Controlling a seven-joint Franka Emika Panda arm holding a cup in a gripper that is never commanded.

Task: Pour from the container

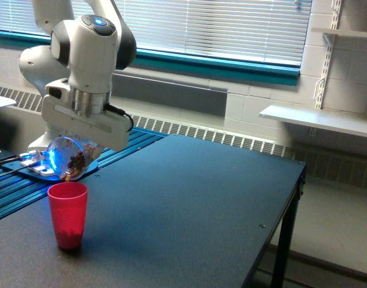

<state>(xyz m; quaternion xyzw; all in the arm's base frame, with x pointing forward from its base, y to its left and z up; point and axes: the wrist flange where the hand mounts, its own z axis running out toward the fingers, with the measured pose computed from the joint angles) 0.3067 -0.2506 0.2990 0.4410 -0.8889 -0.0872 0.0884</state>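
The container (68, 157) is a clear round jar, tipped steeply with its mouth down toward the exterior view's left, a few brown pieces still at its lower lip. It hangs just above the rim of a red plastic cup (68, 214) standing upright on the dark table (189, 204). My gripper (81, 144) holds the jar from above and behind; its fingers are mostly hidden by the white hand body and the jar, shut on the jar. No stream of pieces shows between jar and cup.
The arm's white base and blue-lit mount (42, 162) stand on blue rails behind the cup. The table's right edge (291, 198) drops to the floor. A white shelf (315, 120) and radiator line the back wall under window blinds.
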